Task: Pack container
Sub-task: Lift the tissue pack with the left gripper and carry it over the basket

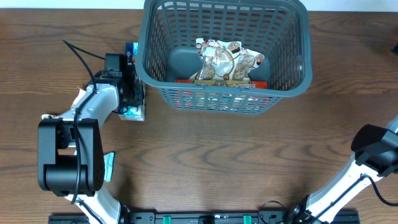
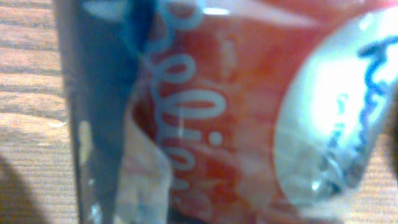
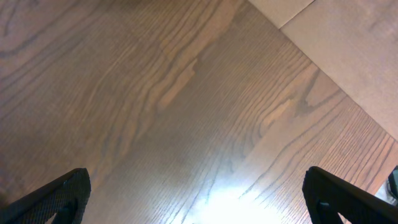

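Progress (overhead): container (image 1: pixel 205 98) is seen at the far centre of the worktop (image 1: pixel 217 168). A printed snack packet (image 1: pixel 227 61), a dark grey item (image 1: pixel 182 62) and red packets (image 1: pixel 260 73) lie inside, so packing is judged partly done.
Remaining (overhead): a loose packet (image 1: pixel 133 114) lies just left of the container, and a teal packet (image 1: pixel 109 165) lies near the left arm's base. Both are judged left to be packed.
Left end effector (overhead): left end effector (image 1: pixel 129 93) is placed directly over the loose packet; its finger spacing is hidden by the wrist body.
Left wrist view: a red-and-white packet (image 2: pixel 236 112) with pale blue script fills the view, blurred and very close. No fingers can be made out, so whether it is pinched cannot be told.
Right wrist view: right end effector (image 3: pixel 199 196) is shown with its fingers spread wide and nothing between them. Only bare worktop is seen beneath, and the container is not in this view.
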